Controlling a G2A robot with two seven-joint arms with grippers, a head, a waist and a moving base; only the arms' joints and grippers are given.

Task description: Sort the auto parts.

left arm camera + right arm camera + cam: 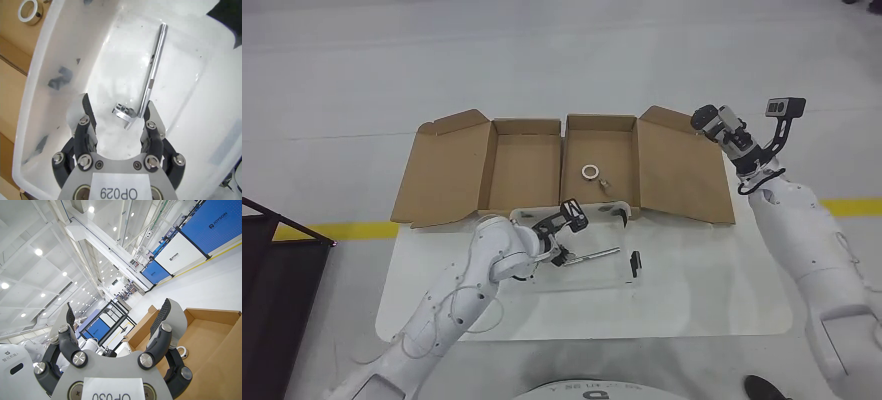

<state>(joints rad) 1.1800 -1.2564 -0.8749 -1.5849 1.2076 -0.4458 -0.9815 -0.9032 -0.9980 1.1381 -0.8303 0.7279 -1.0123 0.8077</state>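
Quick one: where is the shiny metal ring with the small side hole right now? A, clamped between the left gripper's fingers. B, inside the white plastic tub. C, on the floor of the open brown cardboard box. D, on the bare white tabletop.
C: the shiny metal ring lies on the floor of the open brown cardboard box, outside the white plastic tub, while the left gripper is open over the tub and holds nothing.
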